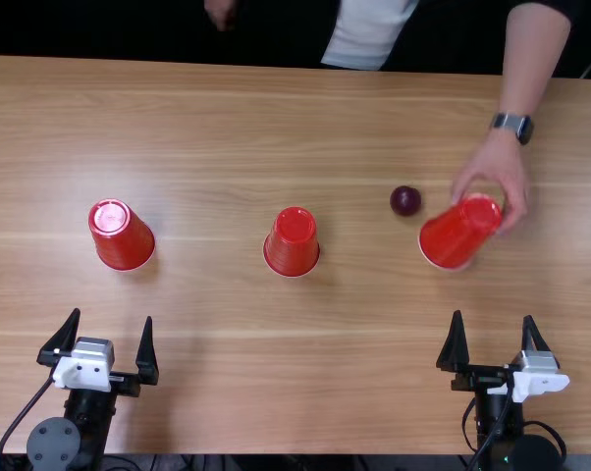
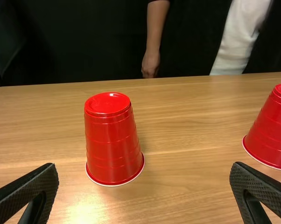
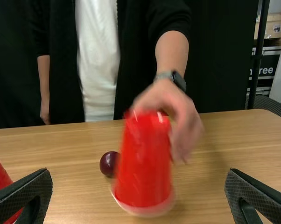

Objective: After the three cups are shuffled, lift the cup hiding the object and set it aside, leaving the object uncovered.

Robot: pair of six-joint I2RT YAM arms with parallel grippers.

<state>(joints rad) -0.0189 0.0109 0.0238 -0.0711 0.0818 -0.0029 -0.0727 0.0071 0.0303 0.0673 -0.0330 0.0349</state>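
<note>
status: the robot's part of the task has not begun. a person's hand (image 1: 492,182), a wristwatch (image 1: 512,125) on its wrist, grips the right-hand red plastic cup (image 1: 459,232) by its base and holds it tilted, mouth down. the small dark maroon ball (image 1: 404,200) lies uncovered on the light brown wooden surface (image 1: 276,118), just beside that cup, on the side toward the middle cup. judged from this, the hiding is only in hand; the shuffle, the lift and the setting aside are all left to do.

the middle red plastic cup (image 1: 293,242) and the left-hand red plastic cup (image 1: 121,235) stand upside down, well apart from each other.

left jaws: apart, holding nothing, near the surface's near edge, facing the left-hand cup. right jaws: apart, holding nothing, near the near edge, facing the tilted cup.

not determined: whether the tilted cup's rim touches the surface. in the right wrist view, this cup hides part of the ball. nothing shows what lies under the other two cups.
</note>
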